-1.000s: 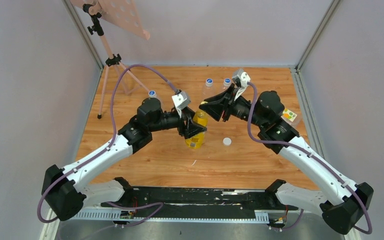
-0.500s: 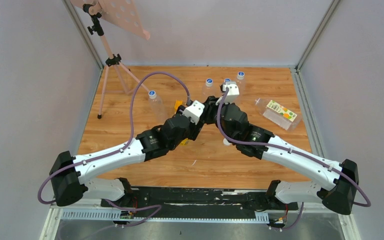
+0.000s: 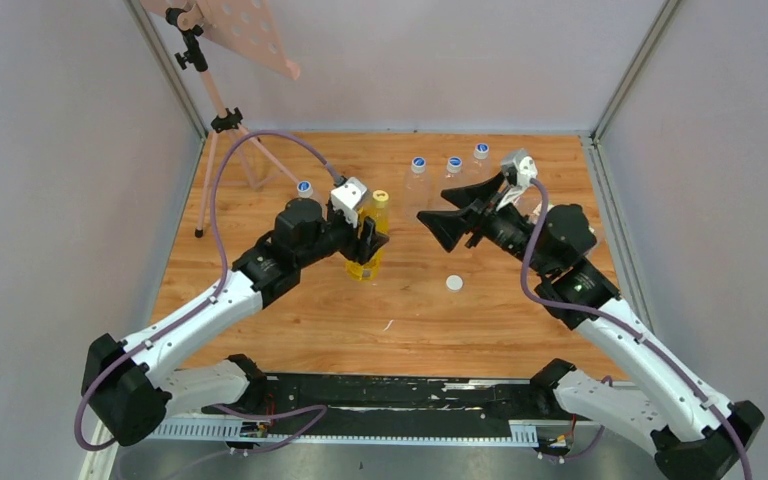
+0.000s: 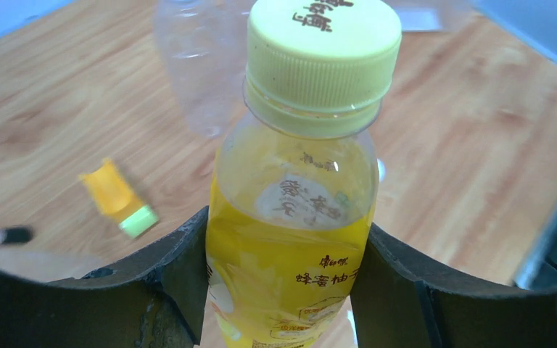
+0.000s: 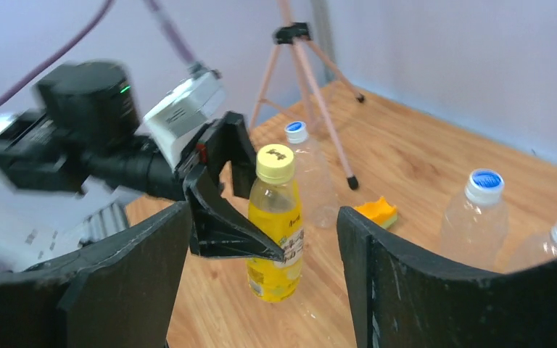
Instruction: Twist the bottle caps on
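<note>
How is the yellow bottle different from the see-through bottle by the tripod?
The yellow bottle is yellow with printed writing; the see-through bottle is clear. The yellow bottle wears a yellow cap; the see-through bottle wears a blue-and-white cap. The left pincer holds the yellow bottle; the see-through bottle stands free. Both stand upright with caps on.

A wooden table (image 3: 290, 320) forms the floor of a booth with plain grey walls (image 3: 410, 60) and metal corner posts (image 3: 628, 70). At its far left corner stands a pink tripod (image 3: 222, 120) with black joints, carrying a tilted pink board (image 3: 245, 30) dotted with holes, its top cut off by the frame's edge. A small orange block (image 4: 116, 199) with a green end lies flat on the wood near one tripod foot, and a thin pale fleck (image 3: 387, 325) lies on the table's near middle.
</note>
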### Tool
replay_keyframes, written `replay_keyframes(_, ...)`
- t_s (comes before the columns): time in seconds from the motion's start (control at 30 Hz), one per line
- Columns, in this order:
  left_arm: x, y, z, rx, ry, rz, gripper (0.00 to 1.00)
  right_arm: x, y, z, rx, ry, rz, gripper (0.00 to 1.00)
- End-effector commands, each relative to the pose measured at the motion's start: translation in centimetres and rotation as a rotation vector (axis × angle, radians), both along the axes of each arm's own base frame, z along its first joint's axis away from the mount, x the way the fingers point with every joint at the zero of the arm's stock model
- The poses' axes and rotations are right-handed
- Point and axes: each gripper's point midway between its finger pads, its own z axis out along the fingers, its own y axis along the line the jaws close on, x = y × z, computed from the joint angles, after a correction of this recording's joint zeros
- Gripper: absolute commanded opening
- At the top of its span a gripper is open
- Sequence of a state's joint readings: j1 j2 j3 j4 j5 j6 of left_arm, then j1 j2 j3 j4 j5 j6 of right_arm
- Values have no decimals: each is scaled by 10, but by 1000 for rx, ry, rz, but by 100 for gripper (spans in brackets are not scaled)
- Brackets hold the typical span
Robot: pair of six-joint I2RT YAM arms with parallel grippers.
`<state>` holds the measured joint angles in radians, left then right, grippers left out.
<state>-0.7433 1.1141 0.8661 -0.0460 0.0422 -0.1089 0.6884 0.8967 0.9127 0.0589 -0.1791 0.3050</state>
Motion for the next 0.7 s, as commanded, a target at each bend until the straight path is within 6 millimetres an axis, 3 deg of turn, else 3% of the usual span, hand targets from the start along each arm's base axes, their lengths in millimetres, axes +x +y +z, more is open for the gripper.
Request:
replay_keyframes(0.0, -77, -38, 41, -153, -33, -584, 21, -72, 11, 10, -102, -276, 521, 74)
replay_keyframes(0.13, -105, -43, 59, -162, -54, -786, 21, -83, 8, 7, -142, -326, 679, 72)
replay_keyframes(0.33, -128, -45, 74, -172, -54, -958, 21, -89, 12, 15, -152, -338, 843, 64)
replay_keyframes(0.67, -129, -47, 80, -176, -68, -984, 21, -92, 16, 34, -118, -354, 917, 60)
